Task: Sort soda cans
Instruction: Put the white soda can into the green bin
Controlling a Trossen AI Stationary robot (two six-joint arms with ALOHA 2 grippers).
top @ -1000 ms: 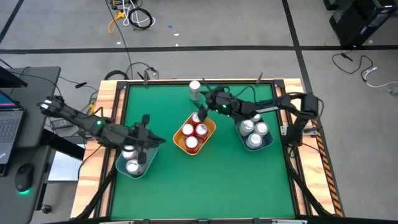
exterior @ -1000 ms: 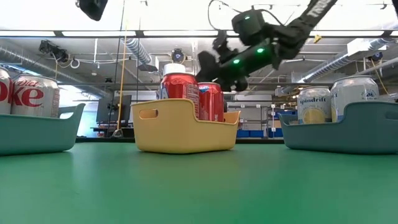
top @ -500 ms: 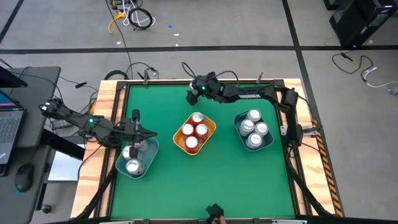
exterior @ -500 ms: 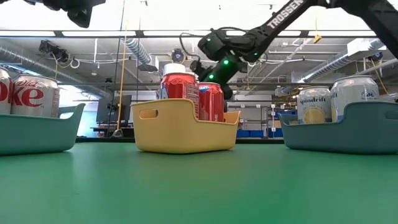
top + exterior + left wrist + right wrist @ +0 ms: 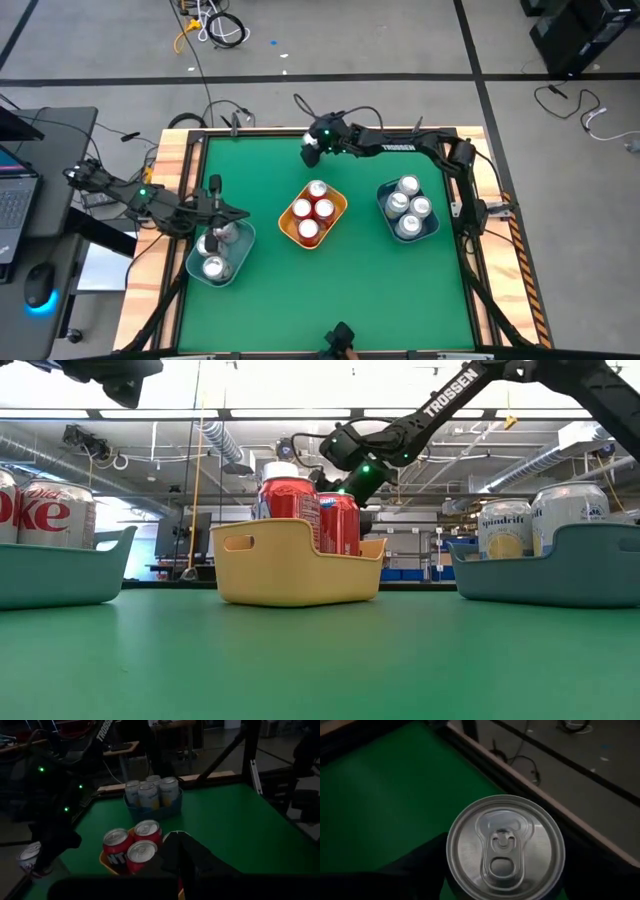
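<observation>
A lone silver-topped soda can [image 5: 505, 845] stands upright on the green table near its far edge [image 5: 310, 156]. My right gripper [image 5: 314, 148] reaches it along the far edge, with one finger on each side of it. My left gripper [image 5: 182, 857] is shut and holds nothing. It hovers over the far end of the left blue-grey bin [image 5: 196, 268], which holds silver Coke cans [image 5: 55, 510]. The yellow bin [image 5: 338, 217] holds several red cans [image 5: 135, 847]. The right blue-grey bin [image 5: 432, 228] holds several pale cans [image 5: 150, 790]. My right gripper has the lone can between its two fingers [image 5: 415, 870], which lie against opposite sides of the can's wall just under the rim [image 5: 450, 870]. They come slanting down from the table's right side. The can stands upright with its base on the table.
A raised wooden frame [image 5: 190, 150] borders the table, close behind the lone can. Open green surface [image 5: 330, 290] lies between the bins and the near edge. A small dark object [image 5: 340, 338] sits at the near edge. Cables lie on the floor beyond.
My right gripper has gone from above the yellow bin toward the table's far edge, to the lone can, and has tipped lower. A can stays in the yellow bin where the gripper was. My left gripper has drawn back toward the table's left edge and is still shut.
</observation>
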